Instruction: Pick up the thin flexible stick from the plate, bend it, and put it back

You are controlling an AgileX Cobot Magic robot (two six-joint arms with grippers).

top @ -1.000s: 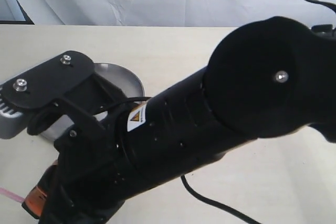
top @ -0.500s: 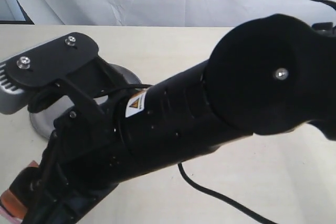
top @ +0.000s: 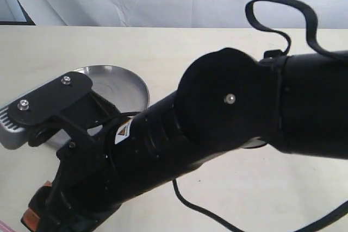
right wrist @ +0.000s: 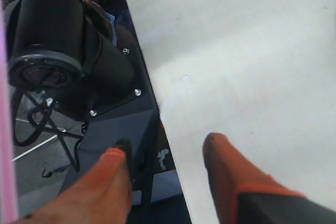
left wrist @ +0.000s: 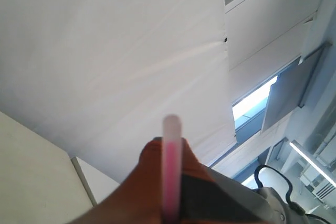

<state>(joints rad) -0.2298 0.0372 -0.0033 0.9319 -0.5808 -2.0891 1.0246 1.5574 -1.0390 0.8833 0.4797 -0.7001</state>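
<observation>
In the left wrist view my left gripper (left wrist: 170,148) is shut on the thin pink stick (left wrist: 171,174), whose whitish end (left wrist: 171,124) pokes up past the orange fingertips. My right gripper (right wrist: 168,145) is open with nothing between its fingers, and the pink stick (right wrist: 5,129) runs along that picture's edge, off to one side. In the exterior view the silver plate (top: 130,80) lies at the left, half hidden by a black arm. A sliver of the pink stick (top: 3,225) shows in the bottom-left corner, beside an orange fingertip (top: 33,214).
A thick black arm (top: 228,118) with its wrist camera bracket (top: 46,99) crosses the exterior view from right to lower left and hides much of the beige table (top: 179,52). A cable (top: 277,12) loops above it. White curtain behind. The right wrist view shows the table's edge (right wrist: 157,103).
The big arm joint has slid left and down, and a cable loop now shows above it. The wrist bracket dropped lower, uncovering more of the plate. The pink sliver sits nearer the corner.
</observation>
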